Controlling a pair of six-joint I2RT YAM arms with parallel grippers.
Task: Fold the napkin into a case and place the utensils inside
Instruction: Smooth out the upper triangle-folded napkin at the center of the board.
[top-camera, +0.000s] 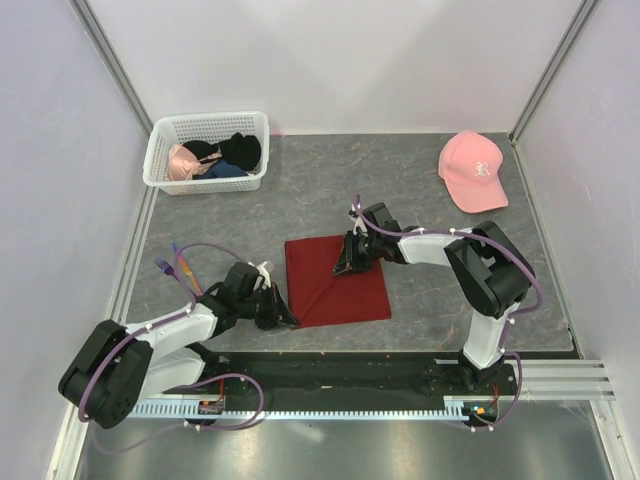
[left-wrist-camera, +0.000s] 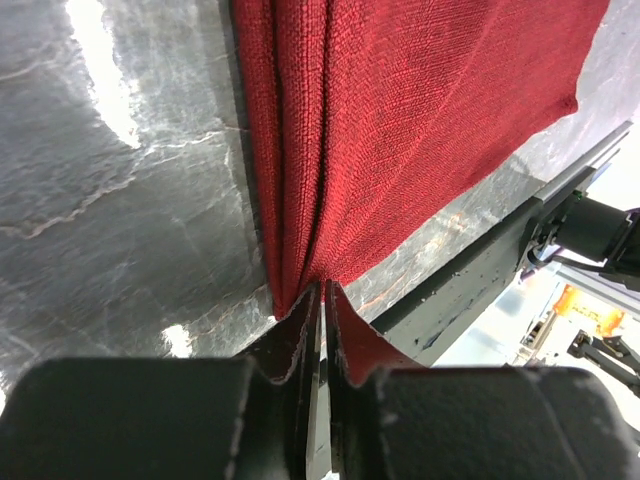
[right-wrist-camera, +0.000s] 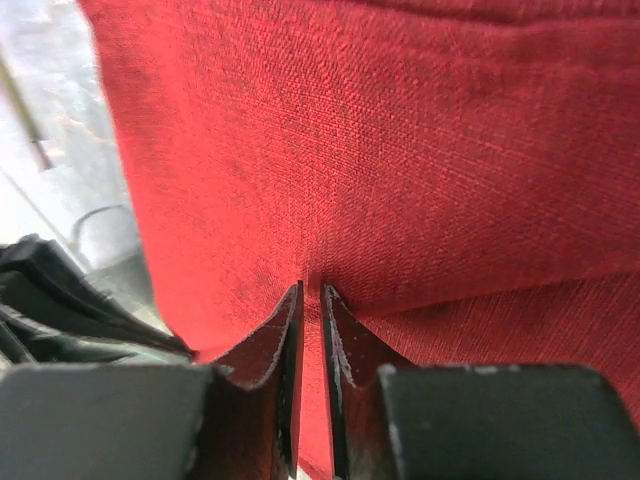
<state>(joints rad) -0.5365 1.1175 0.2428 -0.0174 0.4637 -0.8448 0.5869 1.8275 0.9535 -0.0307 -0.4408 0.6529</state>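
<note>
Napkin (top-camera: 335, 290) sits pinched at its front-left corner by left fingers (left-wrist-camera: 287, 348), with right fingers (right-wrist-camera: 272, 342) over its middle.

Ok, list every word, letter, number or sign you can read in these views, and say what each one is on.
"R": a single white embroidered letter on the front of the pink cap. It is small in the top view, so it could also be a B.
Napkin: no text.
Basket: no text readable.
Both wrist views: no text.
</note>
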